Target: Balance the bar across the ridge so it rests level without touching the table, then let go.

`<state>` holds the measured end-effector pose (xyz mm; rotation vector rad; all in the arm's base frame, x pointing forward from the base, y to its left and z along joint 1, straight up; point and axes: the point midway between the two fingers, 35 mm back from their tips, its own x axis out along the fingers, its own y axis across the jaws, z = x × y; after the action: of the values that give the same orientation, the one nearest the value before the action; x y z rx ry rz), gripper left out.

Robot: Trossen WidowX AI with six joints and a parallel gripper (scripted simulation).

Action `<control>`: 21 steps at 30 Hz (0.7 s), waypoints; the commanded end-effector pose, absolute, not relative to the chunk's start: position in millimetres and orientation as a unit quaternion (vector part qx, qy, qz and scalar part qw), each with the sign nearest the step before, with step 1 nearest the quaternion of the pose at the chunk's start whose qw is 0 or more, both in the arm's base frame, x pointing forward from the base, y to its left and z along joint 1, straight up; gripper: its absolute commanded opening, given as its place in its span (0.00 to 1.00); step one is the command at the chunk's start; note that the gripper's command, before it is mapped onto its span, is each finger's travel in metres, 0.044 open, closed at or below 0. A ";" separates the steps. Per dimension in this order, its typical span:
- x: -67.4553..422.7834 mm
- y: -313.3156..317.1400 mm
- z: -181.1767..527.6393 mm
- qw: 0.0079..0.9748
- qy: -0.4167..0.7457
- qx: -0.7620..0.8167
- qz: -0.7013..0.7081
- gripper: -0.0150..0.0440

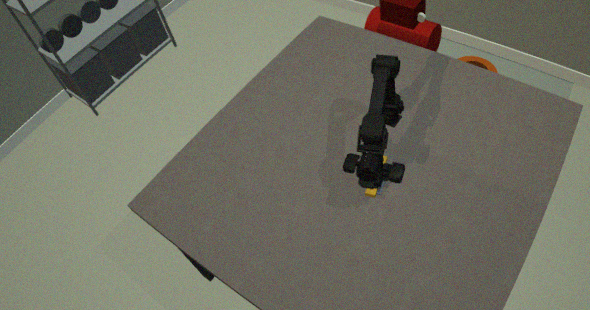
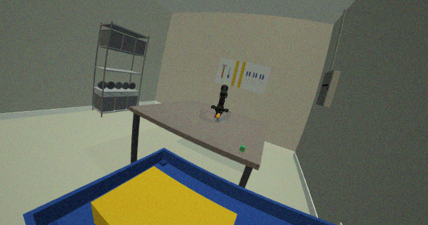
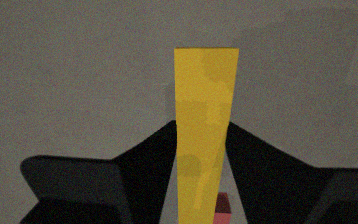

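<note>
Arm with gripper [image 3: 201,165] clamped on the yellow bar [image 3: 203,135] above the grey table [image 1: 280,178].

Wrist view: the two black fingers press against the bar's long sides, and the bar runs forward from between them, out over the tabletop. A small red block [image 3: 223,209], probably the ridge, shows low in the frame just beside the bar's near end; whether bar and block touch cannot be told. Top view: the black arm [image 1: 381,98] reaches toward the table's middle, with only a short yellow tip [image 1: 370,192] of the bar visible beyond the gripper. Exterior view: a small green cube [image 2: 241,148] lies near the table's edge, well apart from the arm. A metal shelf rack [image 1: 161,13] stands on the floor beyond the table.
</note>
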<state>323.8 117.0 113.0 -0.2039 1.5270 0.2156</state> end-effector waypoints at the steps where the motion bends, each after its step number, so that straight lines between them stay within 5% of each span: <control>1: 324.0 117.0 110.9 0.712 0.690 -0.091 0.096 0.25; 21: 324.3 117.1 113.3 0.713 0.688 -0.092 0.097 0.25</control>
<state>324.3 117.1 113.3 -0.2035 1.5249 0.2157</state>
